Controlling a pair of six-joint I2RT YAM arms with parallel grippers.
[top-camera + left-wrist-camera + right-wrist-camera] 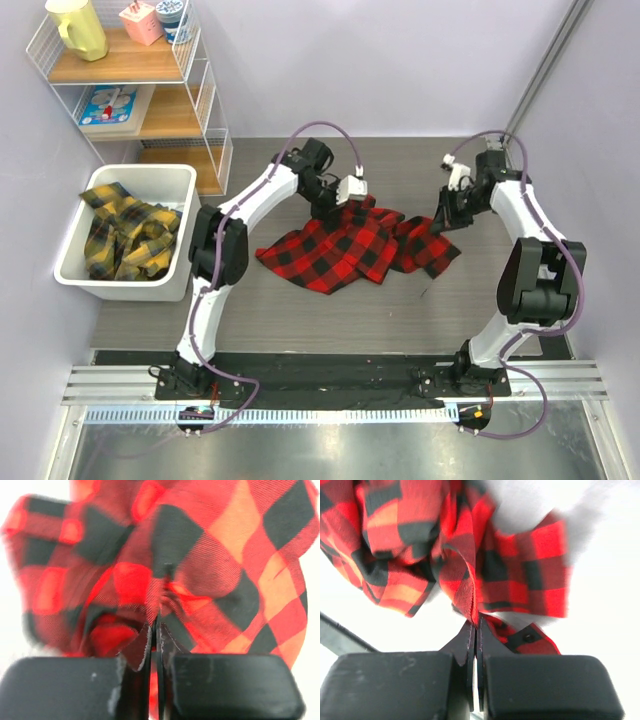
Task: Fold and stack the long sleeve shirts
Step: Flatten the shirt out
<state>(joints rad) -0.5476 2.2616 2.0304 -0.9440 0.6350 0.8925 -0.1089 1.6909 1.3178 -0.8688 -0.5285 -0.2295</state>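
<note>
1. Step (my read): early. Opening out the red-and-black shirt [345, 250] so it can go flat before any fold. No folded stack is in sight yet.
2. Left tool [343, 200]: jaws closed to a sliver, pinching a thin gather of the red shirt at its far edge. Right tool [447, 222]: likewise clamped tight on a ridge of the same shirt, at its right end.
3. Where: the red shirt lies bunched mid worktop [300, 320], between the 2 arms, rumpled and partly doubled over. The yellow-and-black shirts [125, 235] are heaped in the white bin [140, 170] at the left, well apart from both tools.
4. Next move needs, I'd say: both tools drawing apart in step to tension the cloth, then lowering it flat. Both pinches are thin, so an uneven pull could slip one out.
5. Views:
   - Top external gives the layout, the bin and both arms. The fingertips are too small there to judge the grip.
   - The wrist cams give the grips close up, w/ cloth running right between the closed tips. The left wrist view is blurred on its left side.
   - No view settles which part of the shirt (collar, cuff, hem) each tool has.
</note>
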